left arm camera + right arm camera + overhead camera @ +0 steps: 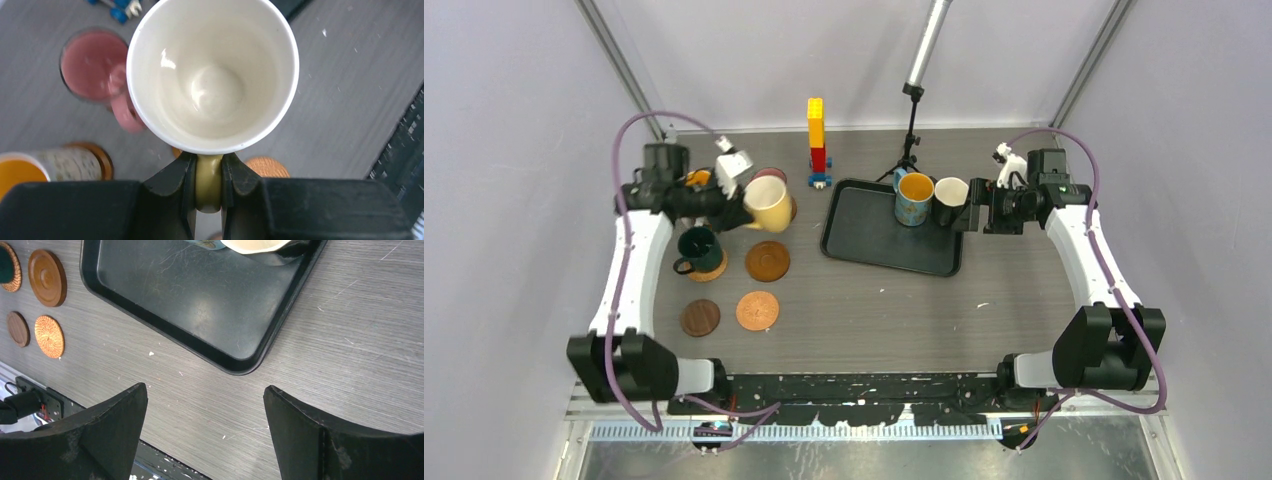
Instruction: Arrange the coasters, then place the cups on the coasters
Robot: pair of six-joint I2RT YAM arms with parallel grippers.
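Gripping the handle of cream-yellow cup (212, 75) with left hand (209, 186), fingers (175, 181) pressed shut on both sides of it; carrying the cup tilted, mouth turned to the wrist camera, over the far-left part of the bench (904, 310). Noting just beside it pink cup (95, 65), upright, and nearer the arm white patterned cup with orange interior (55, 165), sitting on rimmed brown coaster (102, 159). Noting nearer the bases dark teal cup (696, 247) on tan woven coaster (714, 270), with glossy brown coaster (767, 261) bare just beside it, then dark brown coaster (700, 318) and second woven coaster (757, 311) side by side, both bare. Recording black tray (864, 240) mid-bench, bearing blue cup with orange interior (914, 198) and black cup with white interior (950, 200) toward its far right corner. Holding right hand (205, 390) spread wide, nothing between its fingers, near the black cup with white interior. Noting toy brick tower (817, 140) upright beyond the tray's far left corner.
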